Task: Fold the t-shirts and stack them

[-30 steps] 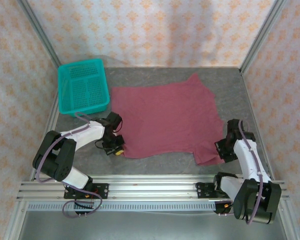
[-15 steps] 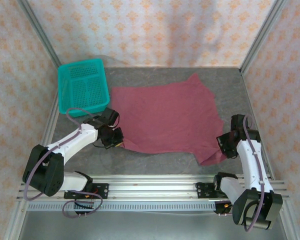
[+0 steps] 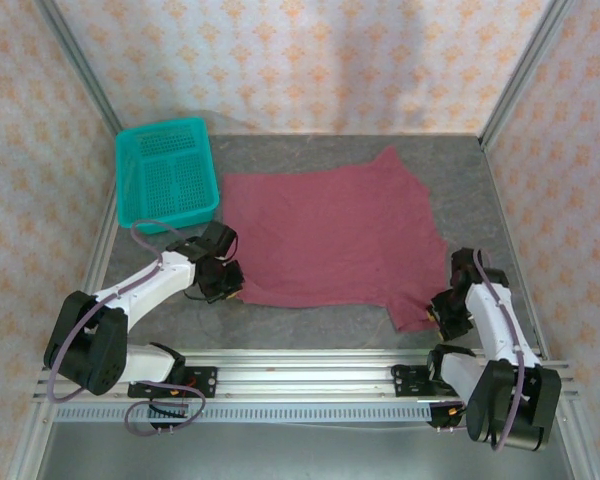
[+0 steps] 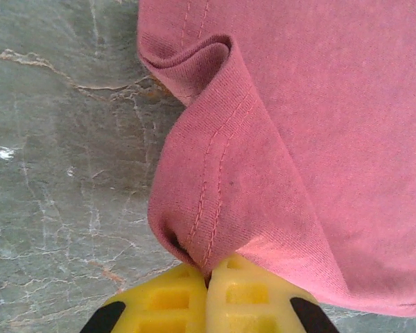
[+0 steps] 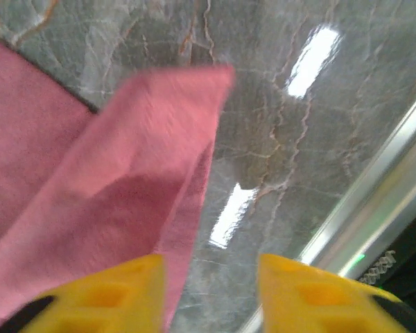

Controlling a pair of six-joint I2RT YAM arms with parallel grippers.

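While left fingers (image 4: 168,300) pinch one maroon t-shirt (image 3: 330,235), right fingers (image 5: 310,286) seemingly parted; one teal basket (image 3: 163,127).

The t-shirt (image 3: 325,235) lay spread on the tabletop (image 3: 310,326) — the basket (image 3: 165,180) just beside its far-left corner. The left claw (image 3: 234,291) sat at its near-left corner, the right claw (image 3: 439,309) at its near-right.
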